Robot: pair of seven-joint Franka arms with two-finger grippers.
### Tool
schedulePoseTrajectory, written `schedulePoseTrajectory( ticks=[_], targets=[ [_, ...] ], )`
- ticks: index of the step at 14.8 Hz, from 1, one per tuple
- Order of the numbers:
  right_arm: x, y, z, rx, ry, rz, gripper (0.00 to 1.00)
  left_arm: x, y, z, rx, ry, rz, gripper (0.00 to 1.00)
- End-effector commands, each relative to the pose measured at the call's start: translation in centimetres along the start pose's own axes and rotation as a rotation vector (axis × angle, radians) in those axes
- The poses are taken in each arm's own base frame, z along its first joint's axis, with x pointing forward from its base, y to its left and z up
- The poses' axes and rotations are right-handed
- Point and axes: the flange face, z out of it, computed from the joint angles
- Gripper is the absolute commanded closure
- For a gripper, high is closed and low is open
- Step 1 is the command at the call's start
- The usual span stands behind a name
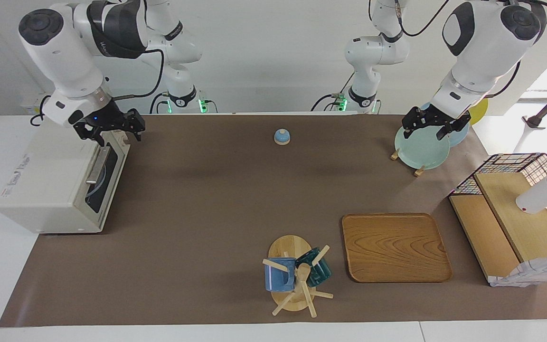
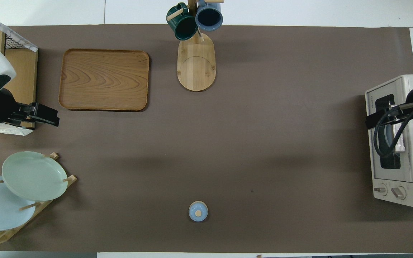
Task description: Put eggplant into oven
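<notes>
The cream-white oven stands at the right arm's end of the table. Its dark glass door is shut and faces the middle of the table. My right gripper hangs open over the top front edge of the oven, above the door handle, with nothing in it. At the other end, my left gripper is open and empty above the table between the tray and the plate rack. The eggplant is out of view in both views.
A wooden tray and a mug tree with two mugs lie far from the robots. A small blue knobbed lid sits nearer the robots. A wire-and-wood shelf stands beside the plate rack.
</notes>
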Motion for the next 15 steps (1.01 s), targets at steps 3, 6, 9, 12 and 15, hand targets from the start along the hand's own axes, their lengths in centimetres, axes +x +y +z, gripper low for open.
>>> schedulePoseTrajectory(
  ticks=[3,6,9,12,15],
  targets=[
    [-0.4,0.6,-0.9,0.031,0.003,0.056,0.00,-0.6,-0.2,-0.3,-0.009,0.013,-0.011,0.00],
    [-0.6,1.0,-1.2,0.031,0.009,0.064,0.00,-0.6,-0.2,-0.3,-0.009,0.013,-0.011,0.00],
    [-0.7,0.1,-1.9,0.027,0.022,0.066,0.00,-0.6,-0.2,-0.3,-0.009,0.013,-0.011,0.00],
    [-1.1,-0.6,-2.8,0.026,0.042,0.088,0.00,-0.6,-0.2,-0.3,-0.009,0.013,-0.011,0.00],
    [-1.3,-0.8,-3.5,0.023,0.062,0.102,0.00,-0.7,-0.2,-0.4,-0.008,0.014,-0.011,0.00]
  ],
)
